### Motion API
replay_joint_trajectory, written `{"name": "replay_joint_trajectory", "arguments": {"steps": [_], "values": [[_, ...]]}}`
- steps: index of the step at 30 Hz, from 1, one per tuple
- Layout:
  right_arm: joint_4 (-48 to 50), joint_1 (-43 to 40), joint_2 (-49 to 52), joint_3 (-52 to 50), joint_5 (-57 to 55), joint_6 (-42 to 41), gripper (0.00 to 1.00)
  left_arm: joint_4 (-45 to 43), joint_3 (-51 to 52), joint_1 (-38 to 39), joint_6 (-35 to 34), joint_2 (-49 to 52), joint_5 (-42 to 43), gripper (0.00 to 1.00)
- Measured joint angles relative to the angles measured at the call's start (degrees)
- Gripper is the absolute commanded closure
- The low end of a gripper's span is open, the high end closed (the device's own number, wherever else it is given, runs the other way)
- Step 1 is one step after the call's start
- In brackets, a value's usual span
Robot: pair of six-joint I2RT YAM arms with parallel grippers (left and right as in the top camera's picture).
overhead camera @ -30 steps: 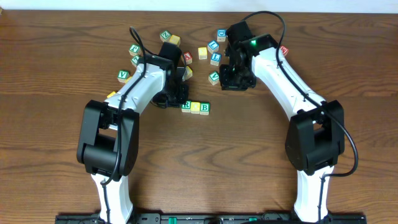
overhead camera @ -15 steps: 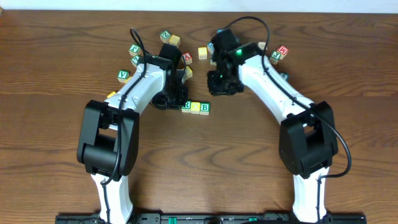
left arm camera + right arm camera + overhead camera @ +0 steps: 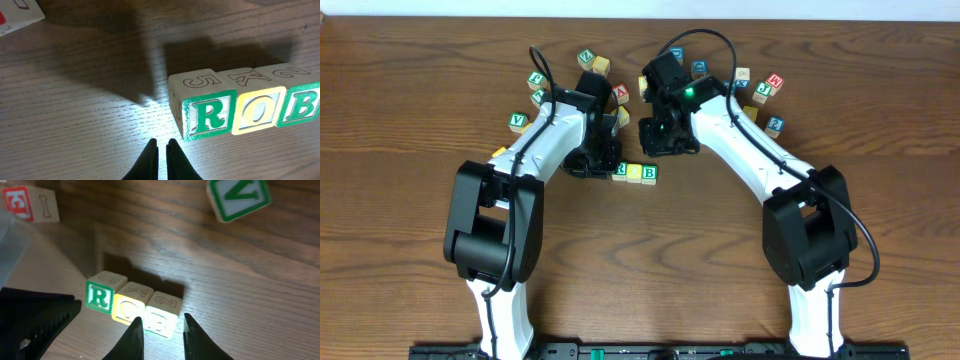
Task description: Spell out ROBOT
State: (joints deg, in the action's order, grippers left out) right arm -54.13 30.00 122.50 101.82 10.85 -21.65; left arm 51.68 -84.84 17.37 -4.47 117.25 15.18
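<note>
Your row reads R cube (image 3: 207, 116), O cube (image 3: 257, 111), B cube (image 3: 300, 105), all 3 touching side by side near the middle of the table (image 3: 420, 200). That makes 3 of 5 letters placed. A second O and the T are left, and neither can be read among the loose cubes (image 3: 590, 60) at 12 o'clock. The row's far sides show 5, K and what looks like 2.

The left gripper (image 3: 161, 150), fingers pressed together and empty, sits at 8 o'clock of the R cube in its own view. The right gripper (image 3: 162, 330) hovers by the B cube with its fingers apart and nothing visible between them. In its view a green V cube (image 3: 239, 199) lies at 1 o'clock.
</note>
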Motion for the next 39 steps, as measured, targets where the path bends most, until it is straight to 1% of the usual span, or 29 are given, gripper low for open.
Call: {"name": "replay_joint_trajectory", "arguments": {"steps": [9, 31, 39], "values": [[-0.02, -0.63, 0.0, 0.0, 0.04, 0.26, 0.79, -0.02, 0.02, 0.02, -0.02, 0.0, 1.44, 0.92], [-0.72, -1.86, 0.0, 0.0, 0.04, 0.44, 0.79, 0.15, 0.0, 1.73, -0.22, 0.0, 1.49, 0.92], [-0.87, -1.86, 0.0, 0.0, 0.07, 0.44, 0.78, 0.15, 0.0, 1.73, -1.31, 0.0, 1.49, 0.92]]}}
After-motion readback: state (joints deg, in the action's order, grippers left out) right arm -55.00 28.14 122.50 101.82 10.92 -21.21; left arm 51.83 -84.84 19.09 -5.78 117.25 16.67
